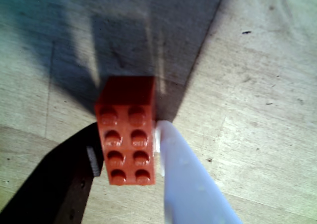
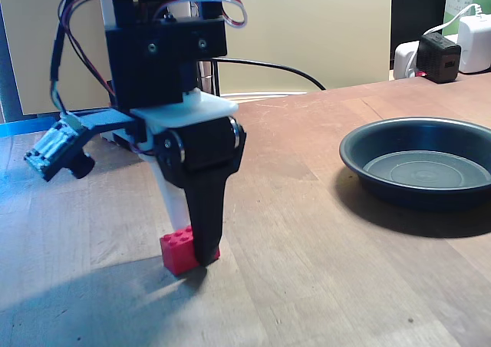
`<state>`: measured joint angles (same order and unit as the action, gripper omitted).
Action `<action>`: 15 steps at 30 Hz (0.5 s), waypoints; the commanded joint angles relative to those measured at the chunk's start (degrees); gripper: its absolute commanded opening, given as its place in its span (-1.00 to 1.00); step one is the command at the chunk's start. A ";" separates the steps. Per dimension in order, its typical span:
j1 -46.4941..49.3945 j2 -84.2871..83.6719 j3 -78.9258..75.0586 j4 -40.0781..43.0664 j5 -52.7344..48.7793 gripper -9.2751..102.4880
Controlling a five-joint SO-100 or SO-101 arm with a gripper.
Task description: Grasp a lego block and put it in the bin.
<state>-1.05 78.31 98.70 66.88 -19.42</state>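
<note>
In the wrist view I see my gripper [image 1: 126,152] narrowed onto the red lego block [image 1: 126,135], its black and white fingers pressed against opposite sides. The fixed view shows the brick [image 2: 180,251] sitting on the wooden table [image 2: 307,285], the dark round bin [image 2: 422,166] well apart at right.

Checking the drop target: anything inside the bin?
Fixed view: the bin looks empty, with a bare flat bottom and ridged rings. Its near rim hides the closest strip of the floor. The lego block sits on the table, between the gripper fingers.
</note>
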 commanded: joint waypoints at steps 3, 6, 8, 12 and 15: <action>-1.85 0.18 -1.58 3.43 0.26 -0.79; -4.22 2.55 -2.55 6.59 4.04 -0.85; -5.54 6.24 -1.93 8.09 6.50 -0.84; -7.91 13.62 2.64 7.65 11.16 -0.84; -8.35 18.28 5.80 7.38 11.16 -0.84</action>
<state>-9.05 91.05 103.27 74.53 -8.61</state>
